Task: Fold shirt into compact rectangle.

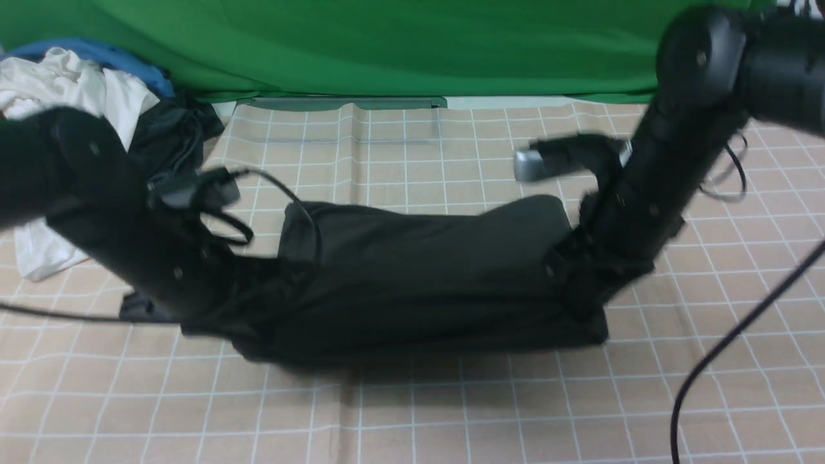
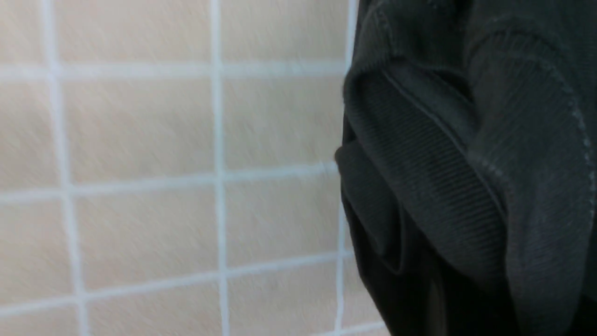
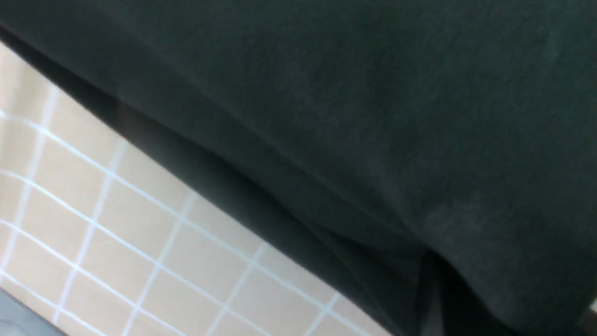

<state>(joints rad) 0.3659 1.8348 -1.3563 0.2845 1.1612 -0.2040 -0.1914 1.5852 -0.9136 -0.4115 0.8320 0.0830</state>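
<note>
Black cable (image 1: 693, 380) nearest; T-shirt (image 1: 412, 277) gripped by left fingers (image 1: 258, 325) and right fingers (image 1: 583, 306) may skew between them if pulled unevenly.

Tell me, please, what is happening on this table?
A robot is folding a dark shirt on a checked cloth. Its left hand and right hand both grip the shirt, one toward each side. The shirt is not yet a compact rectangle. A white garment lies at the left.

The dark shirt (image 1: 419, 277) stretches between both arms on the checked counter (image 1: 412, 412), white cloth (image 1: 106, 90) heaped far left!
</note>
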